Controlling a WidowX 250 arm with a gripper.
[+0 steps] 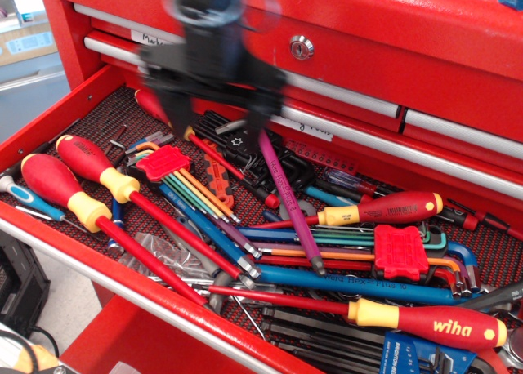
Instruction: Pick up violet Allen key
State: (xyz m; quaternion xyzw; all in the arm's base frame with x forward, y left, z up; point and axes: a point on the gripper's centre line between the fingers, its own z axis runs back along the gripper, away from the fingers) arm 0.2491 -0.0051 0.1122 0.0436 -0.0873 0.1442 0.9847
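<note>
Motion blur smears the black robot gripper [219,117] at upper centre, its two fingers spread apart and empty above the bent end of the long magenta-violet Allen key [288,199], which lies diagonally atop cluttered tools in the open red drawer [49,121], seemingly lining up a grasp.

Workshop: red tool chest [392,55] drawer

Lit brightly and evenly from overhead, casting only soft, short shadows beneath the tools. Showing pale sheen along the red drawer fronts [392,39] and on the glossy screwdriver handles [57,182]. Smearing heavily with motion blur across the dark claw [216,117], its edges dissolving. Staying crisp elsewhere, print on handles legible.
</note>
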